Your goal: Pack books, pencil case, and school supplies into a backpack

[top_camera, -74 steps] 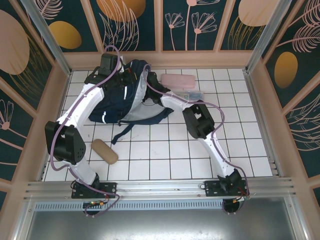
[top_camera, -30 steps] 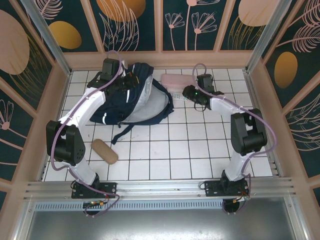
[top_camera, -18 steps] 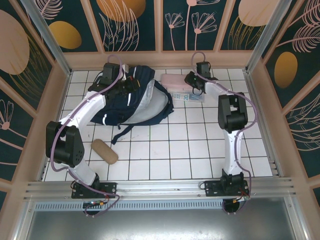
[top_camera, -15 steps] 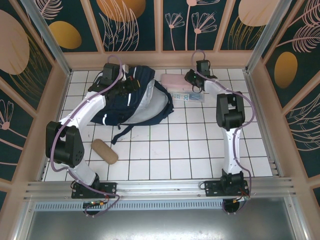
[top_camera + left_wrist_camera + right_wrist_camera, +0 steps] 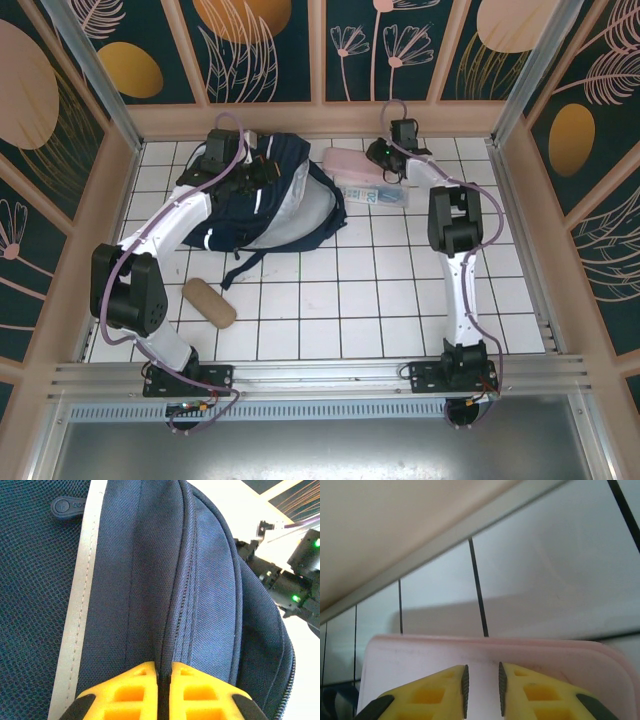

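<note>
Left end effector (image 5: pixel 252 172) sits on top of your one backpack (image 5: pixel 262 205), navy with white stripes and a pale lining, at the far left of the tiled worktop (image 5: pixel 350 300). Your right end effector (image 5: pixel 378 152) hangs at the right end of the one pink pencil case (image 5: pixel 348 160). One clear school supplies packet (image 5: pixel 385 193) lies just nearside of that case. One tan pouch (image 5: pixel 208 302) lies well apart, beside the left arm.

On your left wrist camera, the jaws are together, clamped on a ridge of navy backpack (image 5: pixel 210 580) fabric beside a zip line.

On your right wrist camera, the jaws stand slightly apart with nothing between them, over the pink pencil case (image 5: pixel 420 655). Tiles and a beige wall (image 5: pixel 395 530) lie beyond.
</note>
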Controlling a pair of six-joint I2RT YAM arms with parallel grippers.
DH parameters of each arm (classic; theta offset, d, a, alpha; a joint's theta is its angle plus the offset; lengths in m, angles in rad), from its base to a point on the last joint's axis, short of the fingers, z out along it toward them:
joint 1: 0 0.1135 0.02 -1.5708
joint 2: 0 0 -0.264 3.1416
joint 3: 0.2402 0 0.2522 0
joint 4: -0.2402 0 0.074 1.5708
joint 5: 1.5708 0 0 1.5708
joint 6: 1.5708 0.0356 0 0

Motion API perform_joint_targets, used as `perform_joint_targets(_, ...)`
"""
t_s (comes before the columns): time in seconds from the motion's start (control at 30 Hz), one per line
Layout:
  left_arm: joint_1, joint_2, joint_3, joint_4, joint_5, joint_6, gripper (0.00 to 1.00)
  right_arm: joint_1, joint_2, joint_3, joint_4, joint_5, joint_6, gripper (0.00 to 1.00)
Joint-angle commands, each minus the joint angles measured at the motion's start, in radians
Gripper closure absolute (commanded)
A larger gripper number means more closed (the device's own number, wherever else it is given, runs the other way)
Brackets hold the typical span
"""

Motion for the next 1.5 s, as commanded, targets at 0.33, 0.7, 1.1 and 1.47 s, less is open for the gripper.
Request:
perform_joint_targets(0.33,0.002,0.038,0.020,0.004,-0.033,0.035,0.87,0.032,-0.417,-0.718,0.015,0.048,0.103,0.73)
perform_joint_targets(0.7,0.001,0.127,0.055,-0.007,-0.074,0.056,0.70,0.229,-0.746,-1.132,0.063,0.105,0.314,0.69)
perform_joint_targets(1.1,-0.147,0.061,0.016,0.035,-0.068,-0.047,0.49,0.211,-0.897,-1.058,0.040,0.180,0.134,0.48)
perform_joint_targets(1.47,-0.338,0.293,0.048,0.213,-0.001,-0.206,0.54,0.020,-0.911,-1.154,0.192,-0.054,-0.001,0.35)
